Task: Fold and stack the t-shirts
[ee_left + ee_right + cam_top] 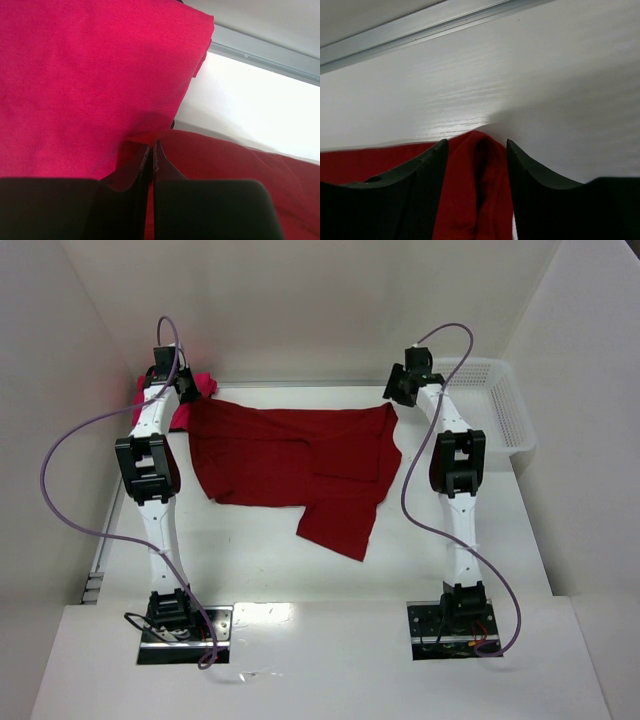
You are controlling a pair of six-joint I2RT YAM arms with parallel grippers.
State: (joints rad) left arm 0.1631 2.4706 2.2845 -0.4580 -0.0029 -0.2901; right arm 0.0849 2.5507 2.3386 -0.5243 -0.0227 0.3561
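The dark crimson t-shirt (290, 455) lies spread across the far half of the table, with one part hanging toward the front at centre. My left gripper (188, 392) is at its far left corner, shut on a thin edge of the crimson cloth (240, 170), jaws nearly touching (151, 144). The magenta-pink t-shirt (205, 383) lies folded flat just behind it and fills the upper left of the left wrist view (90, 75). My right gripper (398, 392) is at the shirt's far right corner. Its jaws (476, 141) stand apart around a raised fold of crimson cloth (470, 190).
A white mesh basket (510, 400) stands at the far right, beside the right arm. The white table (250, 560) is walled in at the back and sides. A metal strip (420, 25) runs along the back wall's foot.
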